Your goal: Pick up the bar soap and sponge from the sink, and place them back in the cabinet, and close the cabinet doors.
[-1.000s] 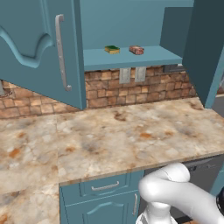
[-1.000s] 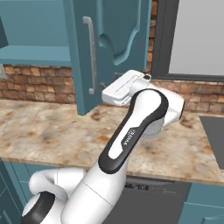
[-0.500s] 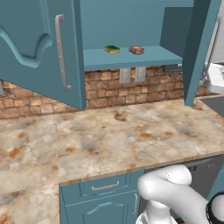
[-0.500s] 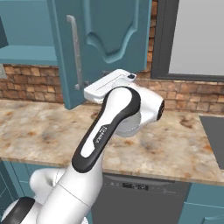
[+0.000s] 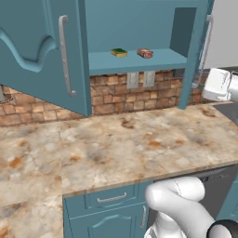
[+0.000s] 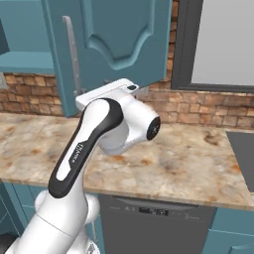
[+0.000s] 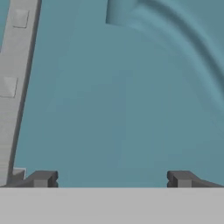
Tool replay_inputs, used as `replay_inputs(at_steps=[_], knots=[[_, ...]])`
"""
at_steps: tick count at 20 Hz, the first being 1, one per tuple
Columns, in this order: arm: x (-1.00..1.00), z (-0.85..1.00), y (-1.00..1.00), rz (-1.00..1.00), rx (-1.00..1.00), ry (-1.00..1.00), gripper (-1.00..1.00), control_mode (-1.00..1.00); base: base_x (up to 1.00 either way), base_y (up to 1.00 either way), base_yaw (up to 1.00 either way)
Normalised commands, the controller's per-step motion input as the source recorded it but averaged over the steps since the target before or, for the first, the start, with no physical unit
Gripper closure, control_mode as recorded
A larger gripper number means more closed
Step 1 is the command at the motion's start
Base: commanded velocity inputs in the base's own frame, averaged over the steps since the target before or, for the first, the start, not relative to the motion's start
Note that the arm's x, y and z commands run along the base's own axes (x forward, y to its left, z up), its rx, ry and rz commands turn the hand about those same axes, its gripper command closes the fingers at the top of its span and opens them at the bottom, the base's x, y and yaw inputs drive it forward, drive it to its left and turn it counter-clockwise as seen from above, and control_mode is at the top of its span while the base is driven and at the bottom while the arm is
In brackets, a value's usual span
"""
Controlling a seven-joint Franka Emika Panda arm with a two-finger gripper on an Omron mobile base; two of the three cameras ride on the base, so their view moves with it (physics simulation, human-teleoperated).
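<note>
on the cabinet shelf: the sponge lies left, the bar soap just beside it on the right, apart.
cabinet doors: the left door stands open over the counter; the right door is half open.
gripper: the gripper is close before the right door's panel, near its silver handle.
gripper state: jaws spread wide, nothing between them.
</note>
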Motion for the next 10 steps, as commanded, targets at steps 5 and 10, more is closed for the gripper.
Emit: replay_inputs(at_steps=[5, 10], knots=[[0.23, 0.00, 0.20, -0.15, 0.00, 0.00, -1.00, -1.00, 0.00, 0.00, 0.00], [0.33, 0.00, 0.15, -0.14, 0.00, 0.00, -1.00, -1.00, 0.00, 0.00, 0.00]])
